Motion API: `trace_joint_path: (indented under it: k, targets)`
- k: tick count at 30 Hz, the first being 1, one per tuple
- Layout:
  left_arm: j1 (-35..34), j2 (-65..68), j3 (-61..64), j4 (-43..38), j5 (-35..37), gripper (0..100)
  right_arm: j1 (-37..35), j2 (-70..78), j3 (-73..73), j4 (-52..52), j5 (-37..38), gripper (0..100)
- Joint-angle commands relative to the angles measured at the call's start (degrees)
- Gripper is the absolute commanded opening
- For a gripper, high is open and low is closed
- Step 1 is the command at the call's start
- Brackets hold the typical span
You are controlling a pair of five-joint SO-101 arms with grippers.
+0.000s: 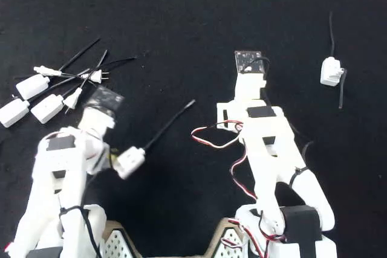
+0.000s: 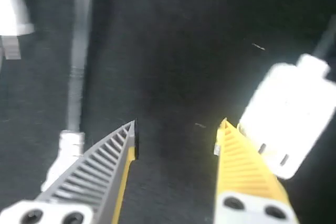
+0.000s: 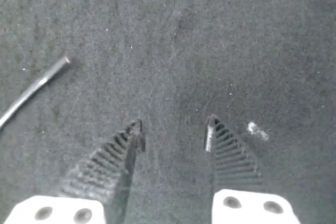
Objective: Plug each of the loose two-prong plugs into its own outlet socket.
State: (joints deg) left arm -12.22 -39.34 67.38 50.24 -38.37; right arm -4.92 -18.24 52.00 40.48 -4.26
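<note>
As the high view shows, the socket (image 1: 129, 161) lies just right of my left arm (image 1: 60, 161), cord (image 1: 169, 122) running far-right. Left wrist: left end effector (image 2: 176, 129) spread, socket just outside it. Right wrist: right end effector (image 3: 173, 127) spread above tabletop (image 3: 168, 35).

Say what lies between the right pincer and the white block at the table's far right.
Only bare black cloth, as the high view shows. The right pincer hangs open over that cloth, and the white block lies apart from it.

- Plenty of open black mat (image 1: 181, 34) between the two arms, easy pass.
- The cluster of plugs and sockets (image 1: 47, 107) with crossed cords crowds the far left.
- A white socket (image 2: 289, 108) sits just beside the left gripper (image 2: 177, 128).
</note>
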Motion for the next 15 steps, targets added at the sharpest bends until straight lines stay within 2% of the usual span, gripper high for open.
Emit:
trace_joint_path:
  k: [1,9,12,15]
  targets:
    - [6.81,-1.14,-3.74,7.12,-0.35,25,1.32,-2.07,-1.45,-1.14,-0.26,18.7]
    - [21.49,-1.23,-9.63,21.89,0.09,25,1.32,-1.98,-1.45,-1.14,-0.26,18.7]
    - [22.2,-1.23,-17.27,26.11,3.25,25,1.32,-1.98,-1.45,-1.14,-0.26,18.7]
    - [22.46,-0.62,-22.55,24.44,7.74,25,1.32,-1.98,-1.45,-1.14,-0.26,18.7]
